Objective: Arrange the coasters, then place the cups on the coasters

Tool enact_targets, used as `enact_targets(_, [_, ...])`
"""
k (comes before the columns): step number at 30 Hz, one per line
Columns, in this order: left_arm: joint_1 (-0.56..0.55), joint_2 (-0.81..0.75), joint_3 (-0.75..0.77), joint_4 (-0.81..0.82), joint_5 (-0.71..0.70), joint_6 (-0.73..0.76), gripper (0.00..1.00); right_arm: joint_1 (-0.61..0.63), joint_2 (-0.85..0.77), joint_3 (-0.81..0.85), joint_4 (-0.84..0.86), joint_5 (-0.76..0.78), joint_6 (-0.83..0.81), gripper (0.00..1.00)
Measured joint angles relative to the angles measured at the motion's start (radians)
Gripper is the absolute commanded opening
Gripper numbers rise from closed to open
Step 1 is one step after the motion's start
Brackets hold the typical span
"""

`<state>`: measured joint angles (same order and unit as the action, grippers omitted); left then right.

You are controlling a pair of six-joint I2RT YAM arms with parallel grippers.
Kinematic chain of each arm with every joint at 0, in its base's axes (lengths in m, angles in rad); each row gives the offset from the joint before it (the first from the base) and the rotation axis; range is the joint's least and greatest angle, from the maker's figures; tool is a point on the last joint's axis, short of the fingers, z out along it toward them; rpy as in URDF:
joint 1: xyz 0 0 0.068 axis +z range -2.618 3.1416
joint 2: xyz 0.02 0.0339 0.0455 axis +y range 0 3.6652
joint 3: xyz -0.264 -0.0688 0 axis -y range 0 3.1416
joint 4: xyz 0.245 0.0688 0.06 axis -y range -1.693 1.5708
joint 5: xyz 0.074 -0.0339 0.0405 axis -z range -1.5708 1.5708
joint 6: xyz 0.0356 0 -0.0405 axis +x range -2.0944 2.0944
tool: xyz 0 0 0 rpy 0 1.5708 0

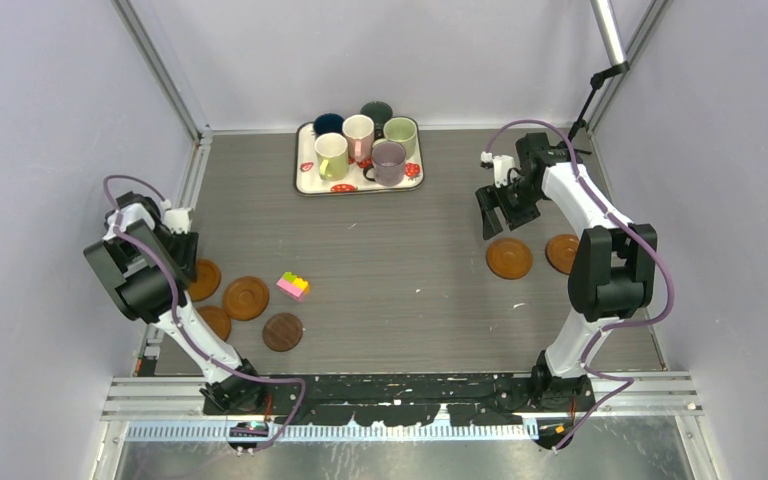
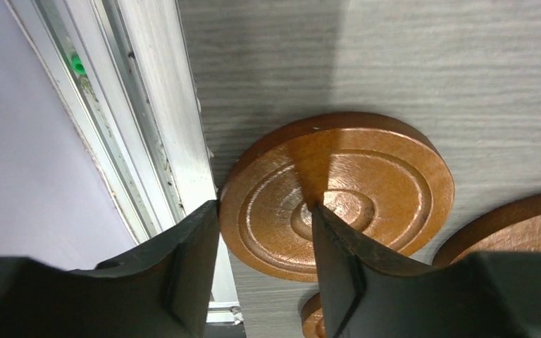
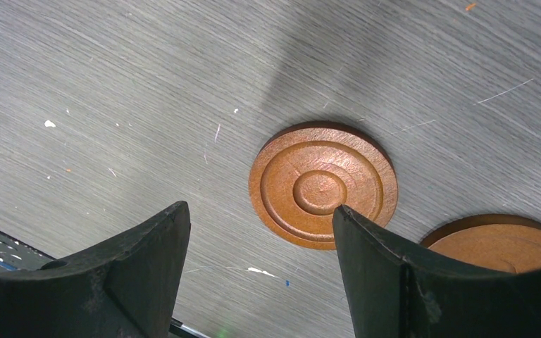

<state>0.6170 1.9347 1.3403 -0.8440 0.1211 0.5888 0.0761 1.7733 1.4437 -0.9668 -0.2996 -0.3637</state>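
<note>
Several brown wooden coasters lie flat on the table. Four are at the left [image 1: 246,298] [image 1: 282,332], and two at the right [image 1: 509,257] [image 1: 563,252]. My left gripper [image 1: 188,262] [image 2: 266,208] is low over the leftmost coaster [image 2: 352,190]. One finger is at its rim and the other is on its centre, with the jaws partly closed and the disc flat. My right gripper [image 1: 496,226] [image 3: 260,208] hangs open and empty above the table, near a coaster [image 3: 322,184]. The cups, among them a cream-yellow [image 1: 331,152], a pink [image 1: 358,132] and a purple-grey one [image 1: 388,158], stand on the tray.
The strawberry-print white tray [image 1: 300,170] sits at the back centre. A small pink-yellow-green block toy [image 1: 293,286] lies right of the left coasters. An aluminium frame rail [image 2: 162,113] runs close beside the left gripper. Another coaster [image 3: 507,243] lies by the right finger.
</note>
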Motion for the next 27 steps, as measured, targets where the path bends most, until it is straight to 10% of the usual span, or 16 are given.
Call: enact_targets(27, [-0.888, 0.149, 0.246, 0.005, -0.052, -0.267, 0.4, -0.04, -0.058, -0.038, 0.001, -0.014, -0.006, 0.78])
